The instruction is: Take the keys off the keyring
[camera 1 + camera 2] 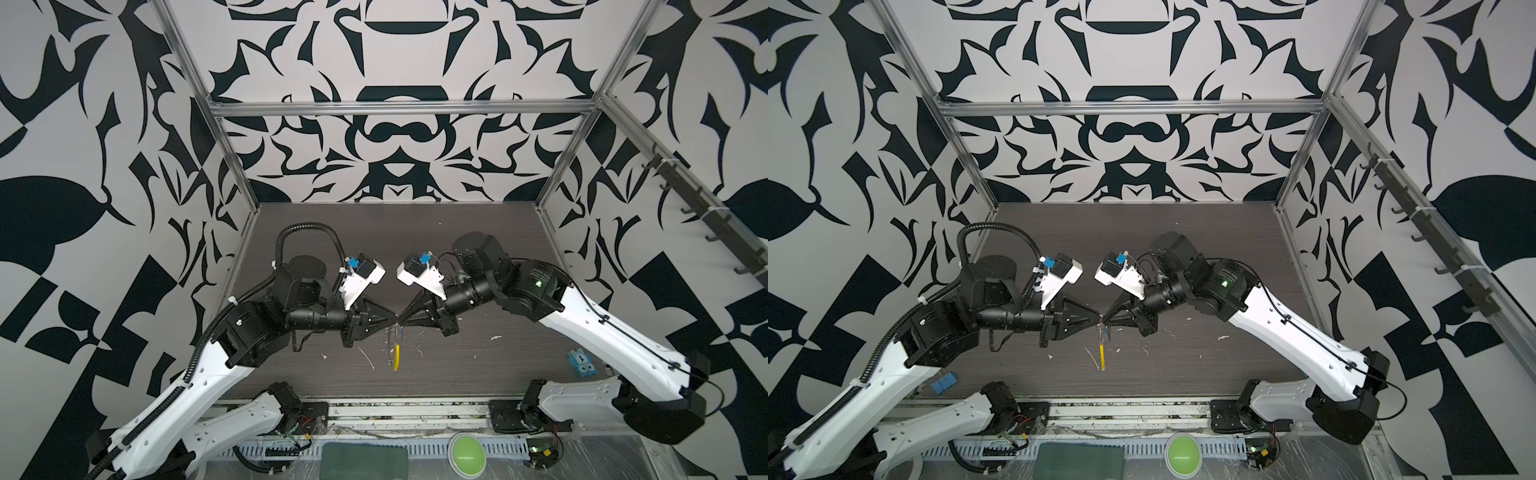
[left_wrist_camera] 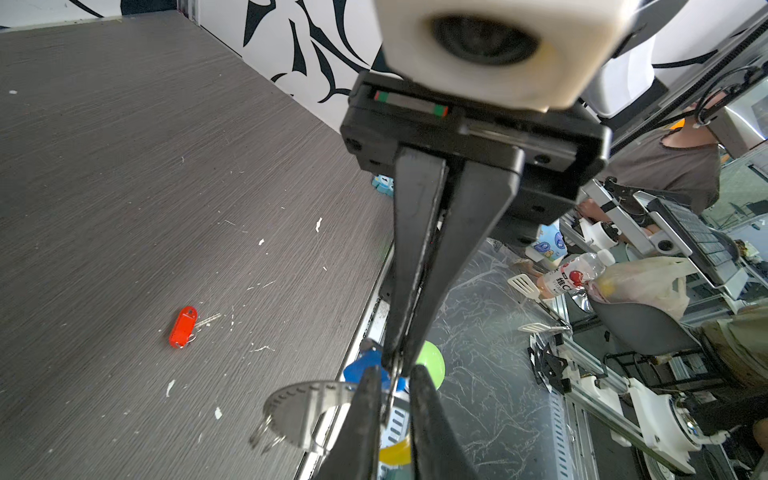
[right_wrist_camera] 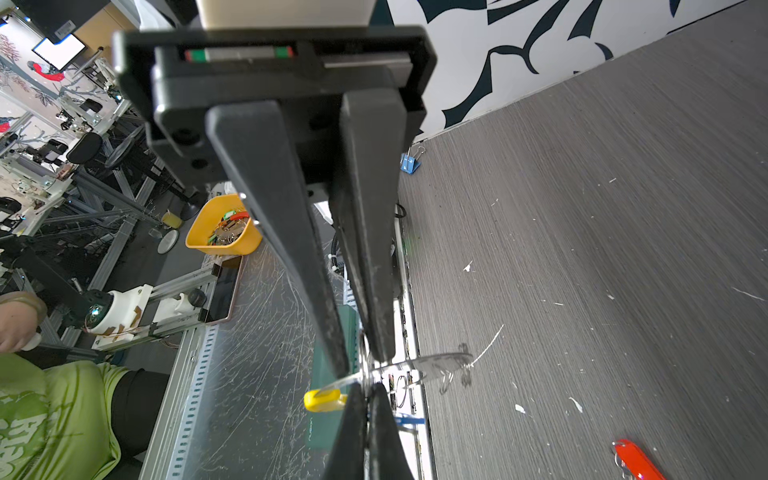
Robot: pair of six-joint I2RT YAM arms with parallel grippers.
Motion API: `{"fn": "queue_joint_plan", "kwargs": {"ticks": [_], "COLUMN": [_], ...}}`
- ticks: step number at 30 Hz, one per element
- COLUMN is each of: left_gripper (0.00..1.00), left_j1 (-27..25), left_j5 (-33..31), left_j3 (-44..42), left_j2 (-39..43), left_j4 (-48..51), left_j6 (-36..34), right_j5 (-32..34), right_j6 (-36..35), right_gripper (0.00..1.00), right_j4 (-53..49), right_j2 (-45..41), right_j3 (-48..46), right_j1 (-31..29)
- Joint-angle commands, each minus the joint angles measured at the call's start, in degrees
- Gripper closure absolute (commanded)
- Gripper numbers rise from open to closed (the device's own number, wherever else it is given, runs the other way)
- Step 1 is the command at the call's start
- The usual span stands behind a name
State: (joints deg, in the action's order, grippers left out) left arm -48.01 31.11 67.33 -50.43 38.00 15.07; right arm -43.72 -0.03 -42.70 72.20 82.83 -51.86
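While thin wire keyring (image 3: 419, 365) hangs midair | right fingers (image 3: 282, 232) pinch it | left fingers (image 2: 365, 428) nearly closed, grip unclear

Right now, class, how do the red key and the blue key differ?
The red key lies on the table; the blue key is up in the air. Red key sits apart from the keyring; blue key is right against it. Both have coloured heads.
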Motion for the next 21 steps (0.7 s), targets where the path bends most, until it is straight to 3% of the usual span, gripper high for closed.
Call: {"fn": "queue_joint_plan", "kwargs": {"ticks": [1, 5, 7, 12, 16, 21], "left_gripper": [0.87, 1.00, 1.00, 1.00, 1.00, 1.00], "left_j1": [0.0, 0.0, 0.0, 0.0, 0.0, 0.0], "left_j5": [2.2, 3.4, 2.9, -2.1, -7.0, -13.5], "left_j3": [1.1, -0.5, -1.4, -4.3, -7.3, -12.2], "left_j2": [-0.2, 0.1, 0.7, 4.3, 7.5, 11.4], "left_j4": [-0.3, -3.1, -4.3, -9.3, -14.7, -23.7], "left_j6": [-0.5, 0.0, 0.0, 0.0, 1.1, 3.7], "right_j5": [-0.4, 0.8, 2.1, 8.7, 16.6, 25.0], "right_j6": [-0.3, 0.6, 1.1, 2.9, 4.8, 5.8], "right_gripper": [1.00, 1.00, 1.00, 0.69, 0.61, 0.59], "right_j4": [1.3, 2.2, 2.7, 6.2, 13.5, 22.6], "right_j2": [-0.3, -0.2, -0.3, -2.7, -7.3, -12.2], "right_j3": [2.9, 2.8, 2.8, 0.7, -4.3, -11.4], "right_j1": [-0.2, -0.2, -0.2, -0.3, -0.7, -3.6]}}
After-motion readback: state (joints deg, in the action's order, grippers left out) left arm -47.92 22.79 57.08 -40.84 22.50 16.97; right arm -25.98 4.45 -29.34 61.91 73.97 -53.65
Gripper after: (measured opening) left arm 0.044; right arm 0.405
